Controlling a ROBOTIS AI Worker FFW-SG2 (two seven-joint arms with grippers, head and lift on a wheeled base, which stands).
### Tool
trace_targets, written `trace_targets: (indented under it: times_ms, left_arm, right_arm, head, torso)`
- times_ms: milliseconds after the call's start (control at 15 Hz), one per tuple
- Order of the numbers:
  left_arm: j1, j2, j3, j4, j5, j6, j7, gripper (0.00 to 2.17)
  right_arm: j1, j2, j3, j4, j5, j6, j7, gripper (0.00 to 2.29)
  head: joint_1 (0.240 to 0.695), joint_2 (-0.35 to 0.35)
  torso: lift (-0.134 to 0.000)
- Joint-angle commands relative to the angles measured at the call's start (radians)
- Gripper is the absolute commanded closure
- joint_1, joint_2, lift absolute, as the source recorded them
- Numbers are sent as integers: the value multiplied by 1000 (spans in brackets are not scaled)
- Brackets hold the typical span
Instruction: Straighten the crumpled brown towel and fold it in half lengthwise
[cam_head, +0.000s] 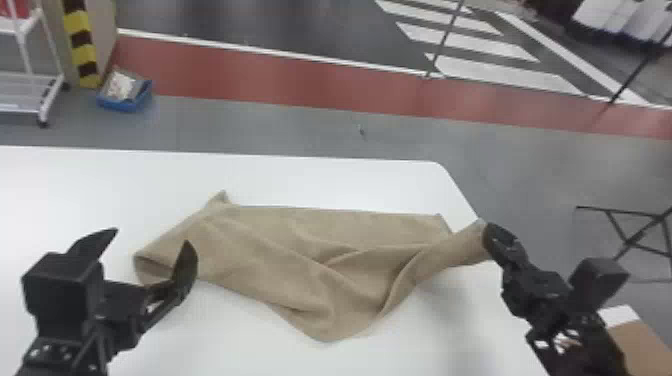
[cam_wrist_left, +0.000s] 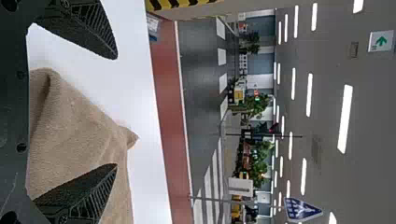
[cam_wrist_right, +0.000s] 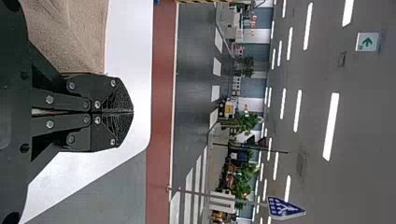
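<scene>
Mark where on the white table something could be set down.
Bare: the table between the towel and the far edge; also in front of the towel, between both arms. Crowded: the towel's left end, by the left gripper, and its right end, held by the right gripper.

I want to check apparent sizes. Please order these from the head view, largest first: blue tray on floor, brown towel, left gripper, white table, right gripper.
1. White table
2. Brown towel
3. Left gripper and right gripper: too alike to rank
4. Blue tray
</scene>
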Motion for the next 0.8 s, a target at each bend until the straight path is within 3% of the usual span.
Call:
trace_targets:
  times_ms: [0, 267, 733]
  left_arm:
    - [60, 19, 27, -11, 1, -11, -27, 151]
    - [103, 33, 18, 41, -3, -100, -42, 201]
    - [140, 48, 0, 59, 3, -69, -54, 319]
  right_arm:
    - [14, 1, -1, 0, -2, -9, 0, 1835]
    - [22, 6, 1, -1, 3, -9, 6, 1835]
    - [31, 19, -2, -27, 13, 7, 6, 1835]
  head:
    - [695, -350]
    - [695, -350]
    - [695, -350]
  torso:
    - [-124]
    - [-124]
    - [-124]
